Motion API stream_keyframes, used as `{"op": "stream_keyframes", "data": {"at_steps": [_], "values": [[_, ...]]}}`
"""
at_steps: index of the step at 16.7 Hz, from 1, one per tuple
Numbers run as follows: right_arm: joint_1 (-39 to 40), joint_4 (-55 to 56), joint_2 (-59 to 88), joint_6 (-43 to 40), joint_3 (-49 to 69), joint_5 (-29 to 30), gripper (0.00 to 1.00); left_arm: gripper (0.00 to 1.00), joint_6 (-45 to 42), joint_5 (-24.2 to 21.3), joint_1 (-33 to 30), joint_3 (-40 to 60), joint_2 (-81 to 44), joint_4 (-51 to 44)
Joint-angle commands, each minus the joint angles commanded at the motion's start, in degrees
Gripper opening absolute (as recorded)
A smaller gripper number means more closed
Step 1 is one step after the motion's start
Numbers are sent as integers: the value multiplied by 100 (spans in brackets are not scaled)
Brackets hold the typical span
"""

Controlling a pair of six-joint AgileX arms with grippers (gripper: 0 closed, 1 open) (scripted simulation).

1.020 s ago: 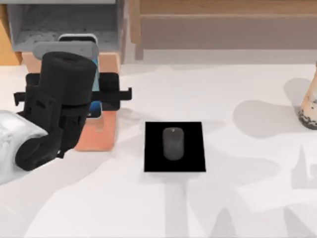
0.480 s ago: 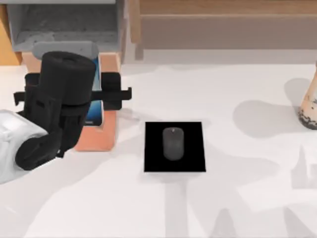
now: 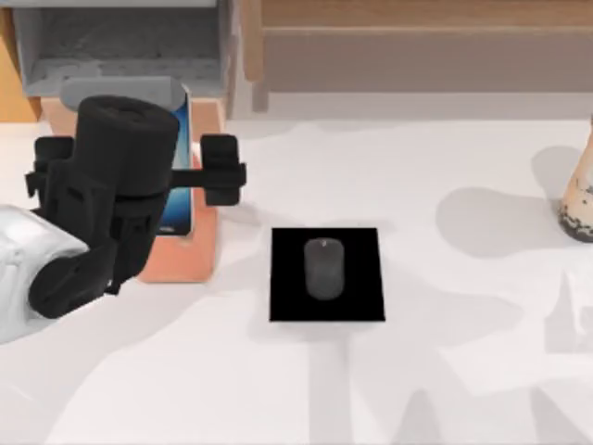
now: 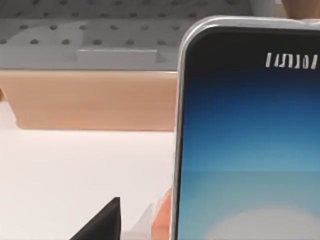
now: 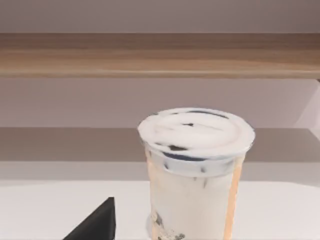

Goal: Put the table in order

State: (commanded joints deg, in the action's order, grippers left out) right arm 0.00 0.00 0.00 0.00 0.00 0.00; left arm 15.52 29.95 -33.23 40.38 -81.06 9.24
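Observation:
The white table [image 3: 445, 371] carries a phone [image 3: 180, 171] with a blue screen, resting on an orange stand [image 3: 190, 246] at the back left. My left gripper [image 3: 130, 165] hovers over the phone, open, its fingers [image 3: 220, 167] spread wide to either side and clear of it. The phone [image 4: 250, 150] looms close in the left wrist view, with the stand's edge [image 4: 162, 220] below it. A milk tea cup [image 3: 579, 195] stands at the right edge. The right wrist view faces that cup [image 5: 195, 175]; one fingertip [image 5: 97, 222] of my open right gripper sits short of it.
A dark mouse [image 3: 324, 269] lies on a black square pad [image 3: 287, 297] mid-table. A wooden and grey shelf unit [image 3: 417, 46] runs along the back, with a grey compartment [image 3: 120, 46] right behind the phone stand.
The phone has slid down onto the stand, and the left gripper's fingers have spread apart, letting it go. The arm itself has hardly shifted.

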Motion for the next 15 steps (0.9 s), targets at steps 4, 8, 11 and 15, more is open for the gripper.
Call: {"op": "stream_keyframes", "data": {"at_steps": [4, 8, 11, 15], "values": [[0, 0, 0, 0, 0, 0, 100, 100, 33, 48, -61, -61, 91, -44], [0, 0, 0, 0, 0, 0, 100, 100, 199, 265, -317, -360, 513, -253], [0, 0, 0, 0, 0, 0, 100, 100, 240, 320, -377, -434, 620, -304], [0, 0, 0, 0, 0, 0, 100, 100, 224, 290, -324, -431, 637, -300]]}}
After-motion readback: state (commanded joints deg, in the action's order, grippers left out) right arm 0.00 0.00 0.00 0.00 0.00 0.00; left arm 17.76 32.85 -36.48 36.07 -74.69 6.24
